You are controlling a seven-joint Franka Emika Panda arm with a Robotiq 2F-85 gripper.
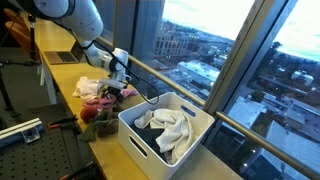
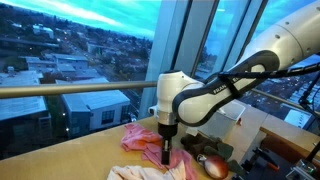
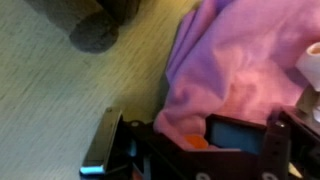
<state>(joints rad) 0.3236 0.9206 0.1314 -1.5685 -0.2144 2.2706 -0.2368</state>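
Note:
A crumpled pink cloth lies on the wooden table top, in a heap of clothes. My gripper points straight down into the near edge of this cloth. Its dark fingers stand on either side of a bunched fold and are drawn in on it. In an exterior view the gripper is sunk into the pink cloth, with a fingertip in view against the folds. From the other side, the gripper sits over the heap beside a white basket.
The white basket holds a white cloth and dark garments. A dark green garment and a white cloth lie by the heap. A railing and tall windows run along the table's far edge. A dark round object sits on the table.

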